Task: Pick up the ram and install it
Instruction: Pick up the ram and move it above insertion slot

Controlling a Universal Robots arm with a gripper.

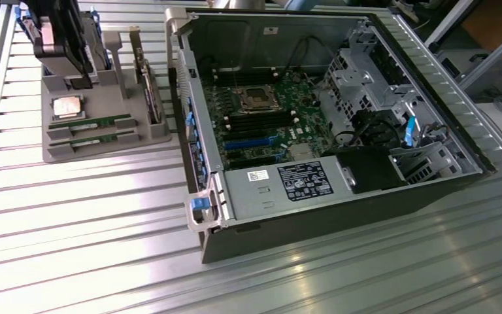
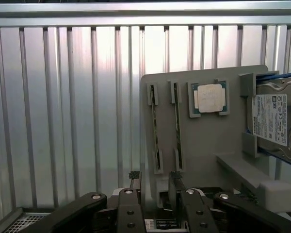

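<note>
The ram (image 1: 94,139), a long, narrow green circuit-board stick, stands on edge in a slot of a grey plastic holder (image 1: 102,154). It lies lengthwise across the holder, its long axis running from the exterior view's left to right. A second green stick (image 1: 89,123) lies just beside and parallel to it. Beyond that sits a square silver processor chip (image 1: 68,106), then a silver hard drive (image 1: 59,33) standing upright. A wider card with a metal bracket (image 1: 151,98) stands on edge in the holder, on the side nearest the open dark computer case (image 1: 338,222). All rest on the ribbed aluminium counter (image 1: 76,216). In the wrist view the black pincer (image 2: 155,180) is spread wide and empty. It sits off the ram's end, with the stick's axis in line with the gap.
</note>
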